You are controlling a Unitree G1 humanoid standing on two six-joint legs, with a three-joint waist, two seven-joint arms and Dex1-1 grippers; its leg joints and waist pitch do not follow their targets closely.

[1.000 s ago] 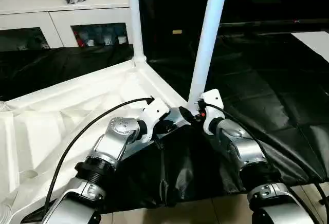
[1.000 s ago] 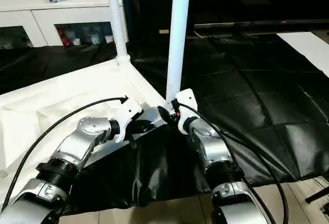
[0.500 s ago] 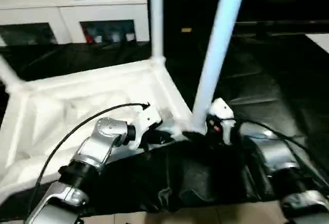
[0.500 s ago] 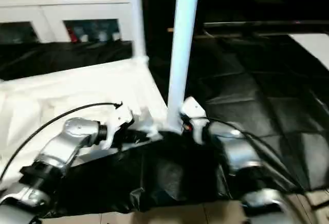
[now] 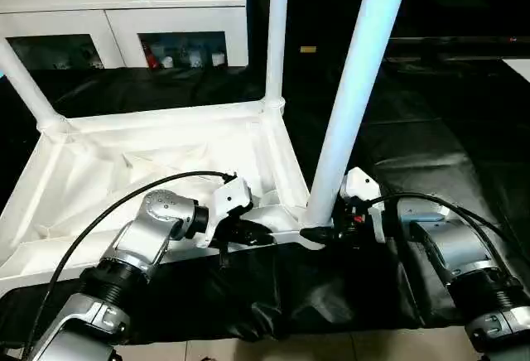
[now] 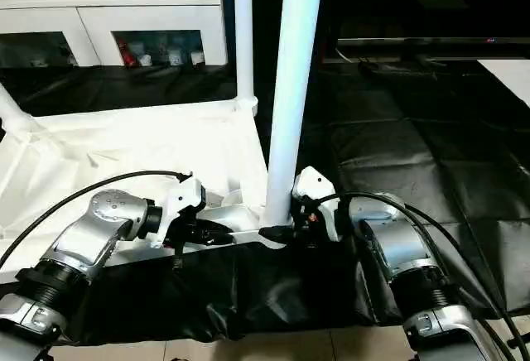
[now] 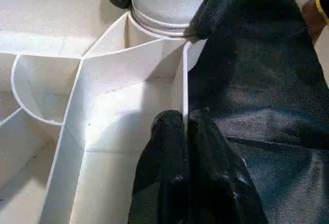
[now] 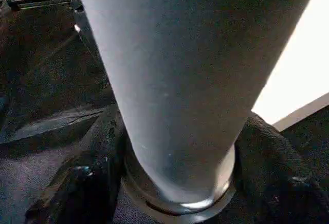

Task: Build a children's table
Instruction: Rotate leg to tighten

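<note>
In the left eye view the upturned children's table (image 5: 157, 150) lies at centre left on black sheeting (image 5: 431, 154), in the left wrist view the left end effector (image 7: 186, 124) is pressed together on its rim, and in the right wrist view the right end effector (image 8: 177, 183) has its fingers (image 8: 87, 183) on both sides of the near leg (image 8: 180, 70).

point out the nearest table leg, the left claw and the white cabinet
nearest table leg (image 5: 348, 121), left eye view, middle of its shaft
left claw (image 7: 185, 124), left wrist view, between its fingertips
white cabinet (image 5: 124, 15), left eye view, front panel under its top

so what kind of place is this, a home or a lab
Probably a home-like room or staged test space: a white cabinet with glass doors and toys on top, black sheeting over a tiled floor, the upturned children's table on it.
</note>
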